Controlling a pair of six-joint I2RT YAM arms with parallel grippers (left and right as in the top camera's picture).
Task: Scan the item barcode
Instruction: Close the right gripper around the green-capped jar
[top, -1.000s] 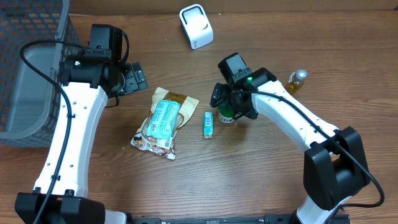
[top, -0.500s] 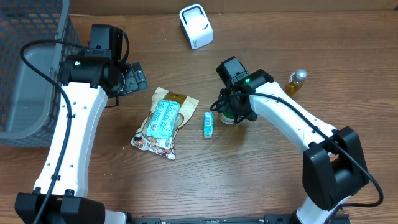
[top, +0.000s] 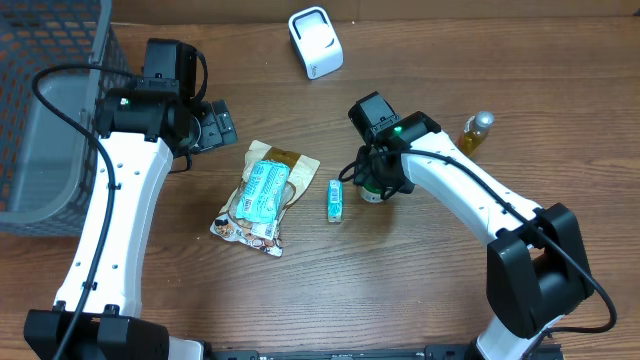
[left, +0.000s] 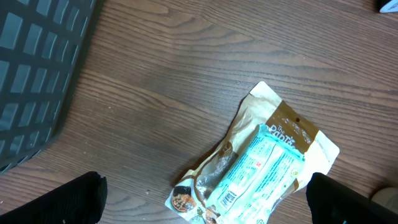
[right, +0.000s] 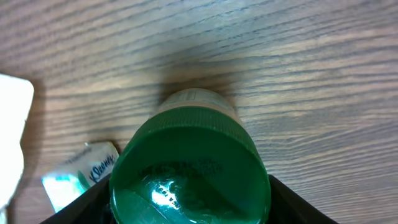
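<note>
Totalling two bottles (right: 189, 165) (top: 478, 131), three packets (top: 245, 228) (top: 265, 188) (top: 335, 200).

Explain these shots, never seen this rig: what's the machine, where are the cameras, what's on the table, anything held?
Two white robot arms sit at a wooden table, each ending in two-finger jaws. The wide picture looks straight down; the other two come from cameras on the wrists. On the table: a grey basket, a white barcode scanner, a snack pouch, a tissue pack, a small yellow bottle and a green-capped jar. The left arm holds nothing, its jaws wide open near the pouch. The right arm has its jaws either side of the jar's cap; whether they grip it yet cannot be told.
</note>
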